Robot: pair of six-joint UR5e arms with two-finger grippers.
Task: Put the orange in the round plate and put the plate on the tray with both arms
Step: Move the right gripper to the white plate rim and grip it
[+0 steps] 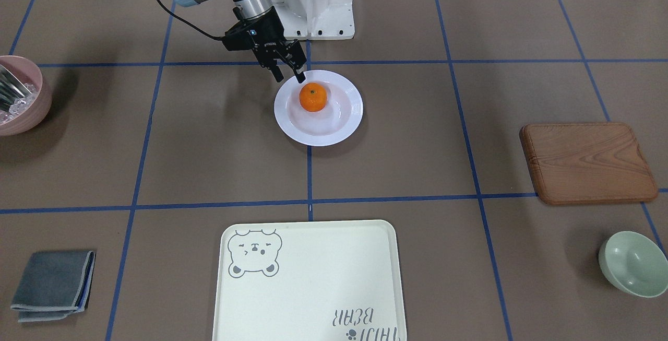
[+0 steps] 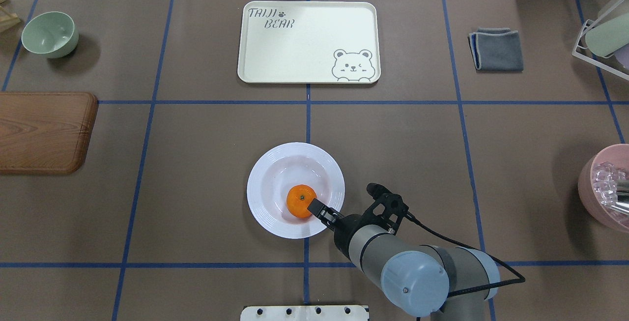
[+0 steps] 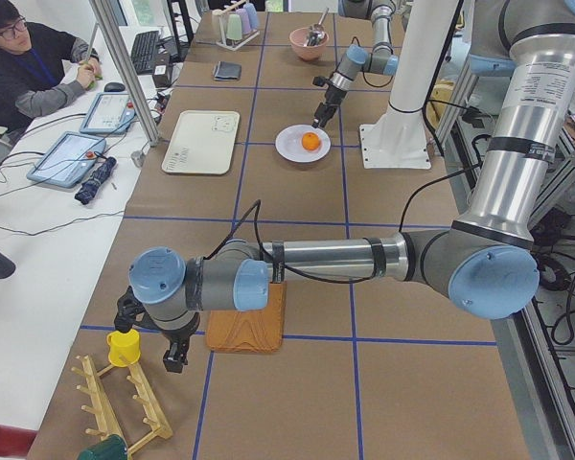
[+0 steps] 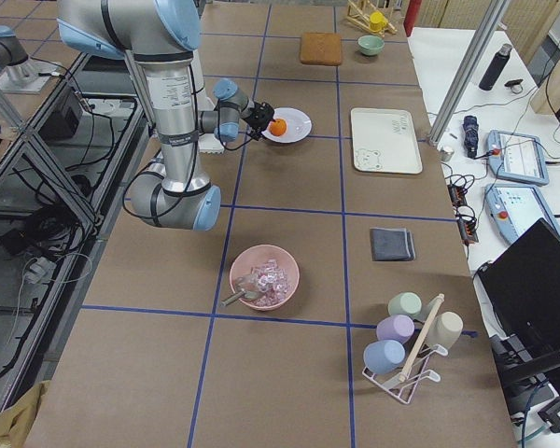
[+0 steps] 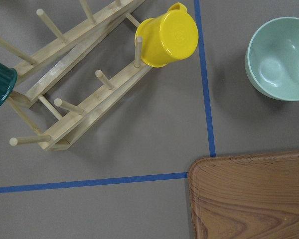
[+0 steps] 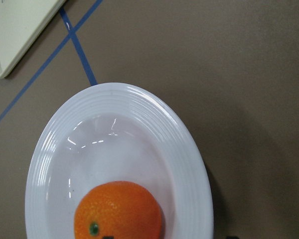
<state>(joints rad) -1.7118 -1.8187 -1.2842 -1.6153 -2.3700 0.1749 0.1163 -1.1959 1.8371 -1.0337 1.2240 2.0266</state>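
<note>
Right gripper (image 1: 289, 75) gapes empty over the plate's (image 1: 318, 140) rim by the orange (image 1: 312, 96), brown table (image 1: 391, 174) stretching to the tray (image 1: 313, 278); left gripper (image 3: 173, 356) open and empty, high by the peg rack.

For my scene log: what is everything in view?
orange: 1, bright orange, in the round plate
round plate: 1, white, table centre
tray: 1, cream, beyond the plate
wooden board: 1, brown, robot's left
green bowl: 1, pale, far left
pink bowl: 1, pink, robot's right
cloth: 1, grey, far right
peg rack: 1, wooden, left end, holds yellow cup
cup stand: 1, white, right end, pastel cups
person: 1, seated at side desk
right hand: 1, black, open beside the orange
left hand: 1, black, by peg rack
</note>
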